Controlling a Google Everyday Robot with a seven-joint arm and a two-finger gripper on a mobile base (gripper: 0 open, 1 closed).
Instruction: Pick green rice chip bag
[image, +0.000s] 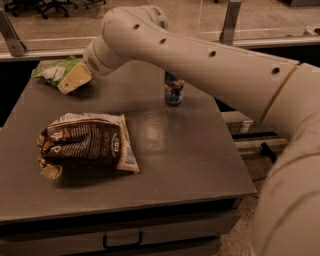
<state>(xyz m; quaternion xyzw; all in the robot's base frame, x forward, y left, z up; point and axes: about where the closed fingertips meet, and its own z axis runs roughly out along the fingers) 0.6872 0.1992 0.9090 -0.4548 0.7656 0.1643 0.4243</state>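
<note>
The green rice chip bag (50, 71) lies at the far left corner of the grey tabletop (190, 150). The tan gripper (71, 83) is at the bag's right edge, overlapping it from this view; it is spread open, but whether it is actually touching the bag cannot be told. The white arm (200, 60) reaches across from the right, passing in front of the top of a blue can (173, 91) standing near the far edge. A larger brown and cream bag (85, 145) lies flat nearer the front left, well apart from the green one.
</note>
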